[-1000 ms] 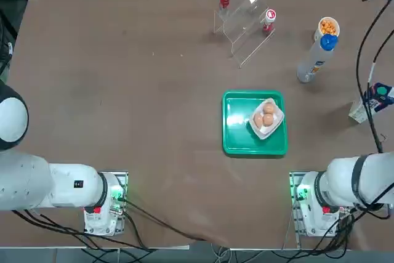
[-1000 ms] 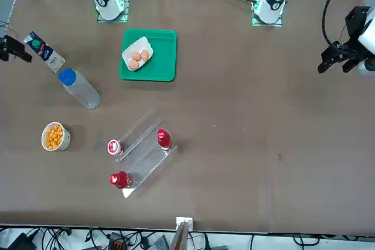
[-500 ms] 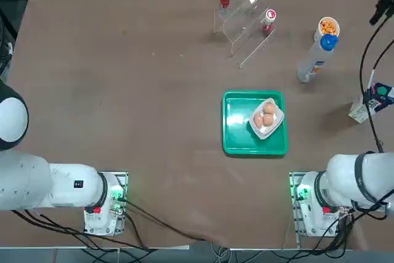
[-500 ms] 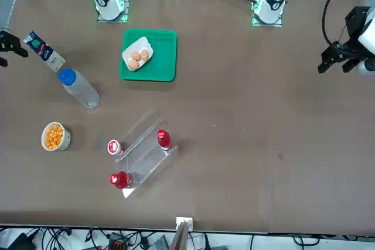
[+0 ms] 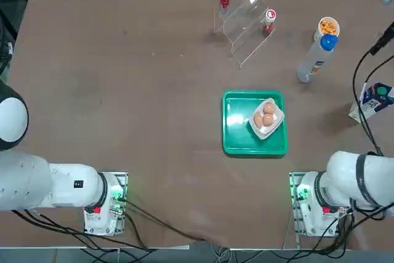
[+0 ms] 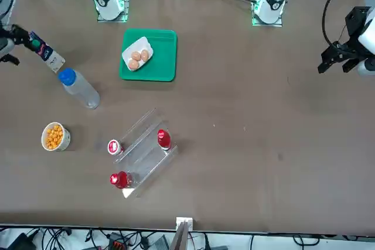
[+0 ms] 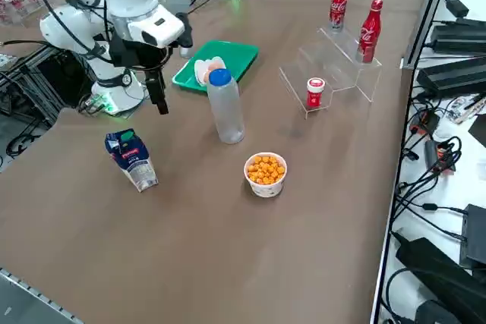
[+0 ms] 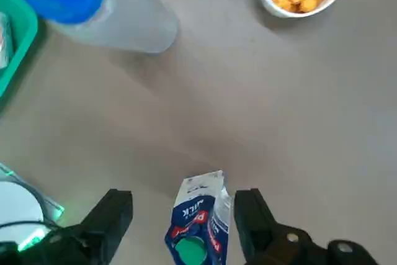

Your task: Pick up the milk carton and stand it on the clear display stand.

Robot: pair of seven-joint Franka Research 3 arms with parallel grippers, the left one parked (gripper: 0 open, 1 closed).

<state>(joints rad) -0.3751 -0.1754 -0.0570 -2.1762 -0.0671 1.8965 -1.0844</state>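
Inspection of the moment, right arm working.

1. Surface (image 5: 123,90): brown and flat, carrying all items.
2. Clear display stand (image 5: 243,26): sits at the far edge of the surface, right of its middle. Small red bottles and a red can already occupy parts of its tiers. It is well apart from the carton.
3. Green tray (image 5: 237,130): lies near the middle of the surface's right half and holds a dish of eggs. It plays no part in the task.
4. Tall bottle (image 5: 314,60), blue cap: stands between the stand and the right edge.
5. Right hand (image 8: 183,200): open, fingers spread, holding nothing.
   - Change noted: over the last second it has come down, with about as much level travel, and now hangs over the carton.
   - Judgement: the approach is nearly complete. The rest of the descent and closing remain, so the task is at an early stage.
6. Milk carton (image 5: 372,100): stands at the right edge of the surface, roughly midway along it, green cap up and not yet gripped.
7. Bowl of orange snacks (image 5: 328,27): just beyond the bottle.

Views compared:
- The wrist view alone shows the carton lined up between the two spread fingers.
- The side view alone shows the hand raised clear above the carton, not touching it.
- In the top view the hand is largely cut off at the picture's edge
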